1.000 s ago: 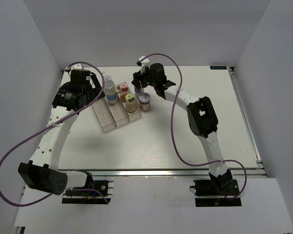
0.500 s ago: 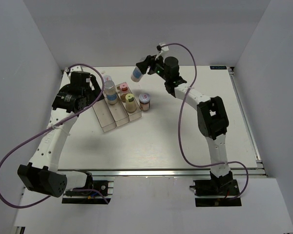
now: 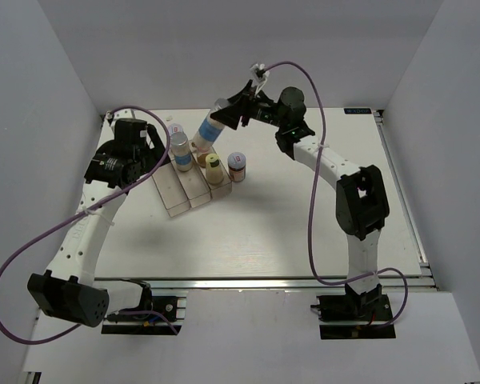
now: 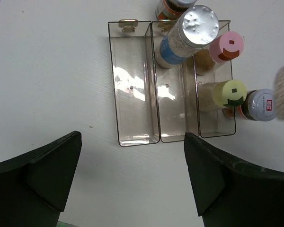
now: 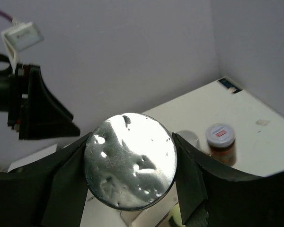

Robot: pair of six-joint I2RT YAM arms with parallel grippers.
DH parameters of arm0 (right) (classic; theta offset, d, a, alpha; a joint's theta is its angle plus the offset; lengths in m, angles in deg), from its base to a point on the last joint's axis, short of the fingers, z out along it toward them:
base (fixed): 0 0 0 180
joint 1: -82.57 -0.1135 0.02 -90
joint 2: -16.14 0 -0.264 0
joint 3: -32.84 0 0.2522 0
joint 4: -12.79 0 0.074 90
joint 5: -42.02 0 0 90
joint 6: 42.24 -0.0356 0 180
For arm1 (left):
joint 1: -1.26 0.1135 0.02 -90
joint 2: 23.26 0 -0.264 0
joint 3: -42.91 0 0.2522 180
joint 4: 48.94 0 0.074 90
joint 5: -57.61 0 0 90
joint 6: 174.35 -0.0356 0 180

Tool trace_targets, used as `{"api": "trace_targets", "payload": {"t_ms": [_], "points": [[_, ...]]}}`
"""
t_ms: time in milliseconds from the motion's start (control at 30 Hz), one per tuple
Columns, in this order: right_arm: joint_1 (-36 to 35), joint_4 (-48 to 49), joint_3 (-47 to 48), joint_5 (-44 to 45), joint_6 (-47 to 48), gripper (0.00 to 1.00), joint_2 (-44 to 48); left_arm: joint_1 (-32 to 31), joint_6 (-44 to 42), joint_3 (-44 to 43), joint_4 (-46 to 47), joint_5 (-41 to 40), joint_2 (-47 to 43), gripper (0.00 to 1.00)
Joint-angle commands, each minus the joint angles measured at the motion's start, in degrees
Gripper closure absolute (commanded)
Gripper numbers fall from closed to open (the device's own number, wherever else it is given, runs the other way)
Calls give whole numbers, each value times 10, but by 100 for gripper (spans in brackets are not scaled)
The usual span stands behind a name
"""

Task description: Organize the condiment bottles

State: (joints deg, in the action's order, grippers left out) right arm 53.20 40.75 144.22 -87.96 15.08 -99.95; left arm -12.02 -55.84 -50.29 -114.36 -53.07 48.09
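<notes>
My left gripper (image 4: pixel 132 142) hangs at about 10 o'clock of the tray (image 4: pixel 114 85), its fingers spread wide with nothing between them. The tray's left compartment is bare. The middle one holds a silver-lidded bottle (image 4: pixel 199 23), and the right one a pink-lidded bottle (image 4: pixel 226 46) and a yellow-lidded bottle (image 4: pixel 229 93). A white-lidded jar (image 3: pixel 237 166) stands just beside the tray at 3 o'clock. Above the tray's far end, a blue-labelled bottle (image 3: pixel 210 128) is clamped in my right gripper (image 3: pixel 236 112). Its lid points to 1 o'clock at the fingers and its base to 7. I judge the bare compartment lies near 8 o'clock, so the bottle needs righting first.
</notes>
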Motion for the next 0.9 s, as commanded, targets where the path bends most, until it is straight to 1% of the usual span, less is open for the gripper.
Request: {"api": "trace_targets", "payload": {"t_ms": [0, 33, 100, 133, 200, 300, 400, 500, 633, 733, 867], "points": [[-26, -42, 46, -87, 26, 100, -13, 0, -2, -3, 14, -15, -24, 2], [-37, -84, 57, -91, 49, 100, -24, 0, -2, -2, 14, -16, -25, 2], [-47, -122, 76, -95, 67, 100, -34, -1, -1, -2, 11, -22, -31, 2], [-58, -142, 80, -83, 97, 100, -38, -1, -1, -2, 10, -26, -33, 2], [-68, -189, 98, -70, 128, 100, -48, 0, 1, 1, 7, -30, -39, 2], [-85, -222, 110, -54, 160, 100, -64, 0, 2, 4, 2, -37, -46, 2], [-104, -251, 114, -9, 209, 100, -75, -1, 5, 9, -3, -43, -53, 2], [-119, -262, 117, 59, 246, 100, -90, 0, 7, 9, -11, -48, -60, 2], [-128, -276, 138, 109, 282, 100, -112, 0, 7, 9, -20, -54, -68, 2], [-135, -299, 168, 131, 312, 100, -133, 0, 7, 13, -24, -56, -74, 2], [-144, -306, 158, 146, 347, 100, -144, -1, 11, 21, -20, -52, -76, 2]]}}
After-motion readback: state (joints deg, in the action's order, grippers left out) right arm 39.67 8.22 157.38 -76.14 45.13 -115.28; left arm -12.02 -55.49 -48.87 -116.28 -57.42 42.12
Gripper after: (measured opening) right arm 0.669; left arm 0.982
